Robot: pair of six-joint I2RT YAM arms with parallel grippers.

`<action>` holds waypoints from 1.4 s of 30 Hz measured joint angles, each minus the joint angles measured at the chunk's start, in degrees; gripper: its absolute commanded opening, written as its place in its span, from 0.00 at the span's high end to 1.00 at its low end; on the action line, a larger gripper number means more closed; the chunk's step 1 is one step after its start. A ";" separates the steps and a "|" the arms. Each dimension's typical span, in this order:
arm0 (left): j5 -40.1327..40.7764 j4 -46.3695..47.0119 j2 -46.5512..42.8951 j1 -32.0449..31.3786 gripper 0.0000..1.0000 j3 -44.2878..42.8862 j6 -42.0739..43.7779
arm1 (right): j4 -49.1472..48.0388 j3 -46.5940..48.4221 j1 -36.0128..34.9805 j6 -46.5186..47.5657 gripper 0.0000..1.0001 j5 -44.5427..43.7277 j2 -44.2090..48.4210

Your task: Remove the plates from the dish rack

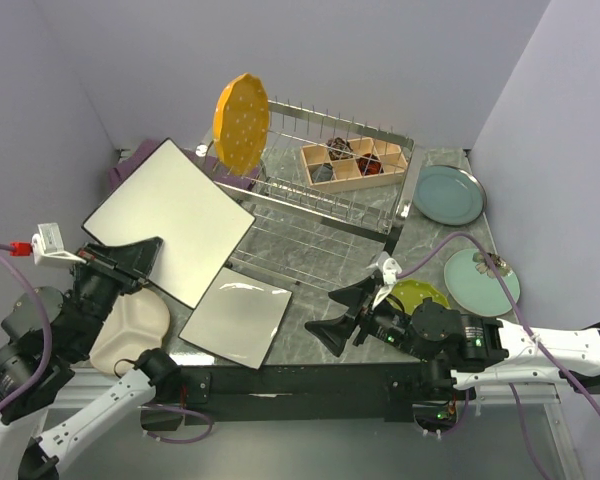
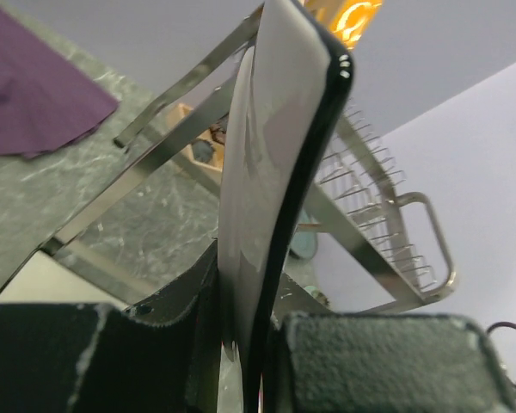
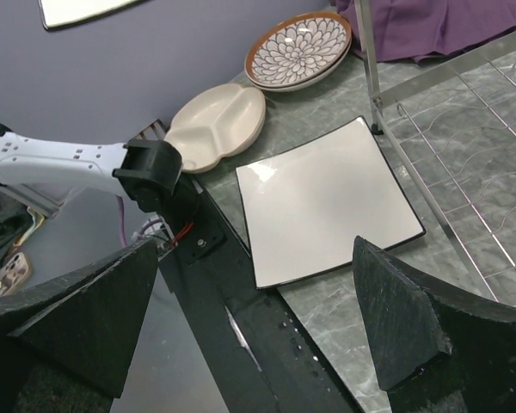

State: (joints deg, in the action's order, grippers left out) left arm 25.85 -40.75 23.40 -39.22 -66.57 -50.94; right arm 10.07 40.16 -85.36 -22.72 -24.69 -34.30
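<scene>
My left gripper (image 1: 140,262) is shut on the edge of a large cream square plate (image 1: 170,215) and holds it in the air left of the dish rack (image 1: 325,185); in the left wrist view the plate (image 2: 267,163) stands edge-on between the pads. A smaller cream square plate (image 1: 237,317) lies flat on the table, also in the right wrist view (image 3: 327,198). A yellow-orange round plate (image 1: 241,120) stands upright in the rack's left end. My right gripper (image 1: 348,312) is open and empty, near the smaller square plate.
A wooden compartment box (image 1: 355,163) sits in the rack. A teal-grey plate (image 1: 448,194), a mint plate (image 1: 480,280) and a yellow-green plate (image 1: 420,294) lie at the right. A cream divided dish (image 1: 132,328) and a brown-rimmed patterned plate (image 3: 299,50) lie at the left. A purple cloth (image 3: 430,21) is behind.
</scene>
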 measured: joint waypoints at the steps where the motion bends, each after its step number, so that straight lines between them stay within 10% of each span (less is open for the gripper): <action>1: 0.57 -1.36 -0.42 0.00 0.99 0.42 -0.44 | 0.00 0.00 0.00 -0.11 0.00 -0.11 0.00; 18: 7.65 -2.14 -11.19 0.02 0.99 15.58 -18.14 | 0.02 0.00 0.00 -0.20 0.00 -1.81 -0.66; 42: -1.90 -5.46 -18.32 0.61 0.99 41.48 -35.74 | 0.11 -0.02 0.00 -0.22 0.00 -3.37 -1.14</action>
State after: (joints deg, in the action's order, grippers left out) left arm 23.94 -46.22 5.08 -38.61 -25.08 -86.67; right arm 10.17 40.14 -85.36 -22.94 -28.05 -35.44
